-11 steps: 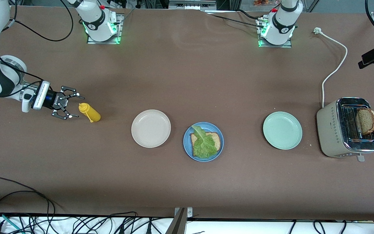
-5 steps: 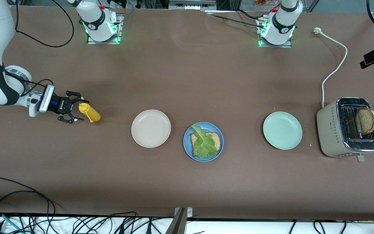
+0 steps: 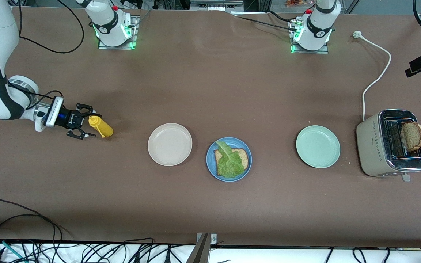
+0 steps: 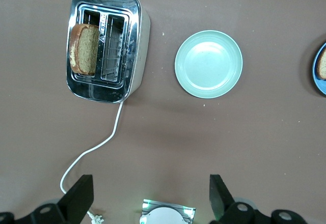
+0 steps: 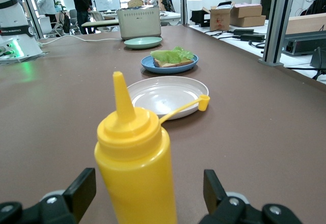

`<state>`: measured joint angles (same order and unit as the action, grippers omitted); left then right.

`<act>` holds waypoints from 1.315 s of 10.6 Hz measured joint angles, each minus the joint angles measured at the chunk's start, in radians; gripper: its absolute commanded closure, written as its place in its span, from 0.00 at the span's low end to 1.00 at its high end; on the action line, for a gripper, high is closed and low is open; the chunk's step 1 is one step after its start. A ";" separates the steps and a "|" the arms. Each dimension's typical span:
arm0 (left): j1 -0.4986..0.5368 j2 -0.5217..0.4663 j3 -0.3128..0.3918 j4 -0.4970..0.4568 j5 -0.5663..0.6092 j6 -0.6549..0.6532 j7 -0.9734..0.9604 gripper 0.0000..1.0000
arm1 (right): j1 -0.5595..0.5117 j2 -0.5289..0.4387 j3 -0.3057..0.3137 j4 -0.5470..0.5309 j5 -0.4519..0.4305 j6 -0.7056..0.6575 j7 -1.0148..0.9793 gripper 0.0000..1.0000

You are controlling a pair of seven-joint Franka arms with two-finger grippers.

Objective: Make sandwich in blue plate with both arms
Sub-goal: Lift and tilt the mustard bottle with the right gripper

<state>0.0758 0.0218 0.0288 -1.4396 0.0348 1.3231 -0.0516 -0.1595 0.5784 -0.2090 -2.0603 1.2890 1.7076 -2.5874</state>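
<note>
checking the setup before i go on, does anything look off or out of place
The yellow mustard bottle has its cap off the nozzle, dangling on its tether. In the toaster, a bread slice sits popped up. The toaster's plug lies unplugged on the table.

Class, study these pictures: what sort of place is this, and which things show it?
Probably a robotics lab staged as a kitchen: two bolted arm bases on a brown table, trailing cables, plus a toaster and a yellow squeeze bottle.

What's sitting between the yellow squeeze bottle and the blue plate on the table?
The beige plate lies between the yellow bottle and the blue plate; it shows in the front view and the right wrist view.
</note>
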 measured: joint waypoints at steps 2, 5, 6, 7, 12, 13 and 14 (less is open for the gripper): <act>0.001 0.000 0.000 0.000 0.000 0.000 0.000 0.00 | 0.003 0.008 0.004 0.001 0.011 -0.003 -0.011 0.22; 0.003 0.000 0.000 0.000 0.000 0.000 0.000 0.00 | 0.006 0.008 0.010 0.002 0.025 -0.004 -0.011 0.83; 0.003 0.000 0.000 0.000 0.000 0.000 0.000 0.00 | 0.009 0.009 0.012 0.002 0.027 -0.004 -0.011 1.00; 0.003 0.000 0.000 0.000 0.000 0.000 0.000 0.00 | 0.011 0.010 0.013 0.002 0.028 -0.004 -0.012 1.00; 0.003 0.000 0.000 0.000 0.000 0.000 0.000 0.00 | 0.033 0.009 0.013 0.141 -0.043 0.025 0.071 1.00; 0.004 0.000 0.000 0.000 0.000 0.000 0.000 0.00 | 0.044 0.003 0.015 0.194 -0.084 0.041 0.141 1.00; 0.004 0.000 0.000 0.000 0.000 0.000 0.000 0.00 | 0.054 -0.008 0.021 0.238 -0.123 0.059 0.211 1.00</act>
<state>0.0795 0.0218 0.0287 -1.4396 0.0348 1.3231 -0.0516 -0.1055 0.5706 -0.1885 -1.8221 1.1664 1.7671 -2.3763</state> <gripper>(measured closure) 0.000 0.850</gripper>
